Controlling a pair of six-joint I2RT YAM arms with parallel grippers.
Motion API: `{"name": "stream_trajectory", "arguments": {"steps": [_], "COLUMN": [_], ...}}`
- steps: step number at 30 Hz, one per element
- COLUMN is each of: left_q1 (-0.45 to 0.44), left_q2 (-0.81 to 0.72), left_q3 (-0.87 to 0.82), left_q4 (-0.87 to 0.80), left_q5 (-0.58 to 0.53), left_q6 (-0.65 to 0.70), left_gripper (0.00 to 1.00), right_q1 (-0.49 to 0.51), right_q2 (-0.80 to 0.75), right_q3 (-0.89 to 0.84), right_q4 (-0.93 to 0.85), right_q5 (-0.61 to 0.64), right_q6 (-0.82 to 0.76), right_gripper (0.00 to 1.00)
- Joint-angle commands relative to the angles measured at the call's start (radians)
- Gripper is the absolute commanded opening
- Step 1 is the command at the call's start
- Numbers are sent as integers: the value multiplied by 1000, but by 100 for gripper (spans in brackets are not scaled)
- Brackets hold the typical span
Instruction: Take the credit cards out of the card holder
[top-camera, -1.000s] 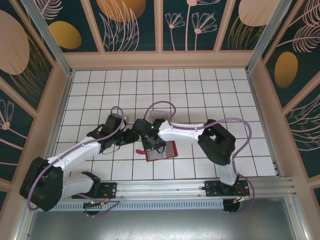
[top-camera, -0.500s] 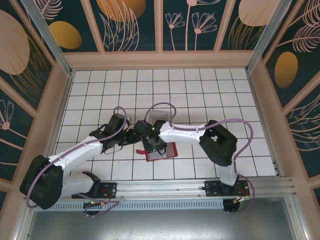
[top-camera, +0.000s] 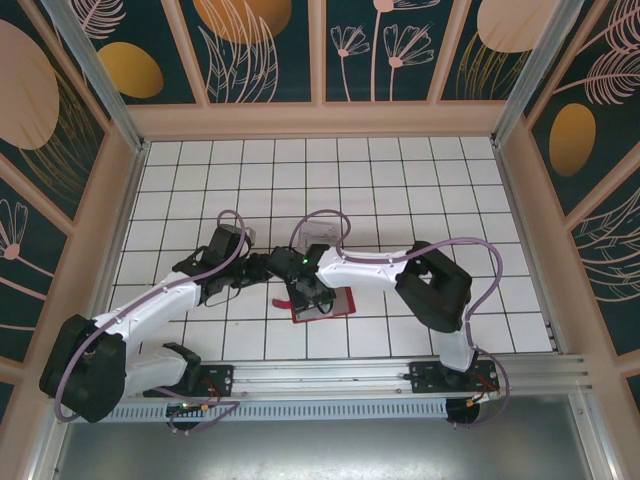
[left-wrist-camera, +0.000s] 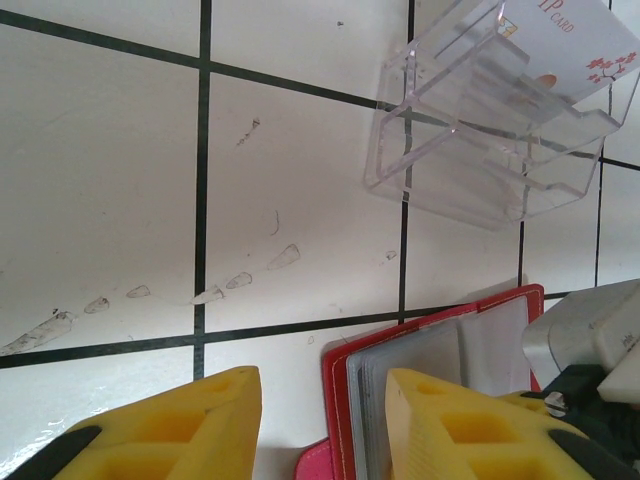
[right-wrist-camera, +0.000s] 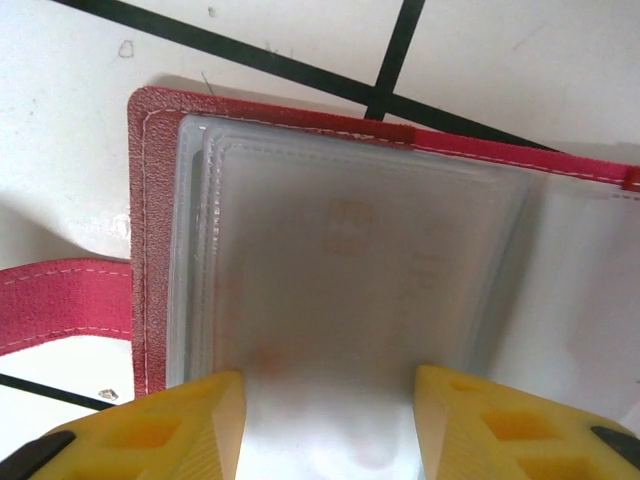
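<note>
**Cards just ahead of parted right fingers**

Found the right gripper (right-wrist-camera: 328, 432) with jaws standing apart and nothing clamped, poised low over the open card holder (right-wrist-camera: 150, 210). Saw cloudy plastic sleeves (right-wrist-camera: 400, 330) reaching in between the two yellow fingers (right-wrist-camera: 150, 430) and running on ahead of the tips. Made out one of the credit cards (right-wrist-camera: 350, 240) only dimly through the top sleeve, just ahead of the fingertips. Took its short side to lie across the gap, finger to finger; could not count the others. Noted the red closure tab (right-wrist-camera: 60, 300) outside one finger, flat on the table (right-wrist-camera: 80, 90). Judged the right arm the nearer one, and the sleeve film itself the chief obstacle between pads and card.

Found the left gripper (left-wrist-camera: 322, 430) parted too, gripping nothing, straddling the holder's outer edge with bare tile showing inside the gap. Spotted, well ahead of those fingers, a clear plastic box (left-wrist-camera: 470, 150) holding a white card (left-wrist-camera: 570, 40). Saw the right gripper's grey body close beside one left finger, leaving little room.
</note>
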Motion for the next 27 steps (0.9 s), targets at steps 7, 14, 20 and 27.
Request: {"name": "stream_trajectory", "arguments": {"steps": [7, 14, 20, 27], "left_q1": [5, -55, -92, -100], "left_q2": [-5, 21, 7, 12], "left_q3": [3, 14, -6, -28], "left_q4": [-17, -9, 69, 80], "left_q5": [12, 66, 107, 124], "left_q6": [21, 20, -59, -80], "left_gripper": [39, 37, 28, 20], "right_q1": [-10, -32, -85, -133], "right_q2": [24, -65, -189, -268], "right_q3": [-47, -79, -185, -308], "right_q4": [-30, 63, 267, 474], "right_q5": [28, -21, -165, -271], "right_q6": [25, 39, 91, 174], "right_gripper": [17, 8, 7, 7]}}
